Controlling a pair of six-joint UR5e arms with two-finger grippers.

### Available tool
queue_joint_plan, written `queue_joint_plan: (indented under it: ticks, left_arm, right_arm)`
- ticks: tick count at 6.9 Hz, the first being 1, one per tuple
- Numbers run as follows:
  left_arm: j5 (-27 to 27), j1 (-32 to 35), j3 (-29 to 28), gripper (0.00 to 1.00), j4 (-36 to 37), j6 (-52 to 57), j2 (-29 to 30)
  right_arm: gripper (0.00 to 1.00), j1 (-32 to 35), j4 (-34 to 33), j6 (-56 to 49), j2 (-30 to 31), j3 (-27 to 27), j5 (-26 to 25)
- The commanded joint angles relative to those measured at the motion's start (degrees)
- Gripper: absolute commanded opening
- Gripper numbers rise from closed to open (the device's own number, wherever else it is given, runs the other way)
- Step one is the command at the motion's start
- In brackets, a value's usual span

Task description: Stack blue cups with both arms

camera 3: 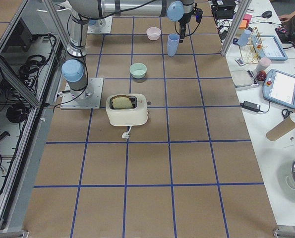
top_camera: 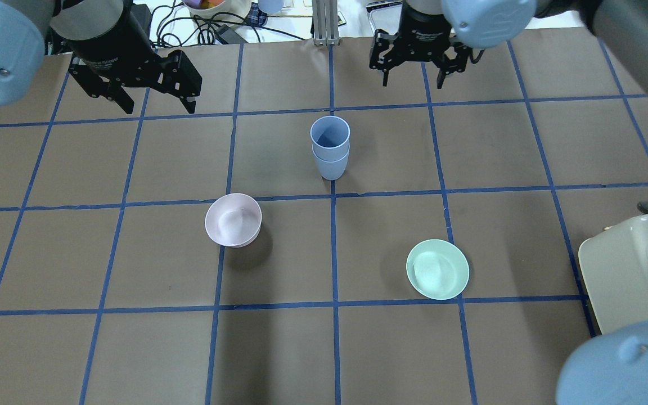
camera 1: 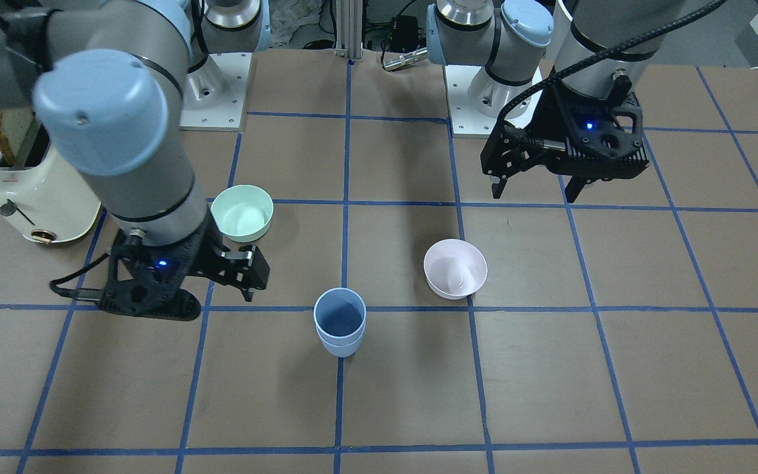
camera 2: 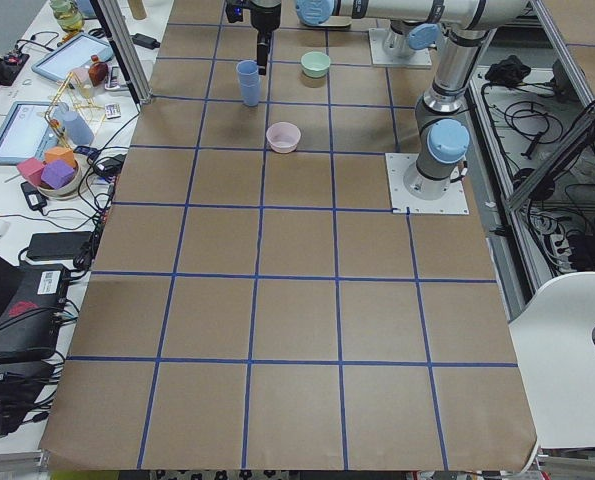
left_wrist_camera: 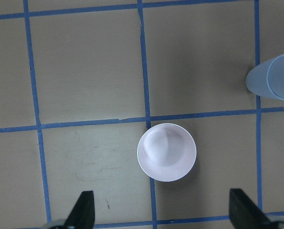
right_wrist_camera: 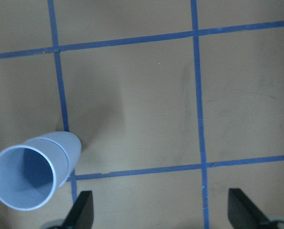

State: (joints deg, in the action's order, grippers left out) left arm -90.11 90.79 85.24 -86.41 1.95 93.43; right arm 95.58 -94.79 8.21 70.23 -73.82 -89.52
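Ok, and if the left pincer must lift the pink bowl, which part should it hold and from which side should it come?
Probably the rim wall, from straight above: one finger inside, one outside. The pink bowl stands upright, mouth up, with round sloping sides that could slip from an outside grip. The left pincer is open and empty.

Bench (top_camera: 133,253): brown surface, gridded with blue tape (top_camera: 334,253). Two blue cups (top_camera: 330,147) stand upright on a tape line, one nested in the other. Pink bowl (top_camera: 233,219) sits near the cups, robot-side and to its left. Green bowl (top_camera: 437,269) sits farther off, robot-side and to its right. Toaster (top_camera: 622,270) stands well apart, beyond the green bowl.
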Motion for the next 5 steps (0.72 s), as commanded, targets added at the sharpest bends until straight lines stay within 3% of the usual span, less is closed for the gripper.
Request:
queue_joint_plan:
  ticks: [1,3,5]
  left_arm:
    - [-0.1,0.0,0.0,1.0,0.2,-0.1,0.0]
    - [-0.1,0.0,0.0,1.0,0.1,-0.1,-0.1]
    - [-0.1,0.0,0.0,1.0,0.2,-0.1,0.0]
  right_arm:
    - [1.0,-3.6,6.6,-11.8,10.2,-5.8,0.0]
    - [1.0,-3.4,1.5,-10.7,18.6,-15.3,0.9]
    - [1.0,-3.4,-1.4,-9.9,18.7,-16.4,0.7]
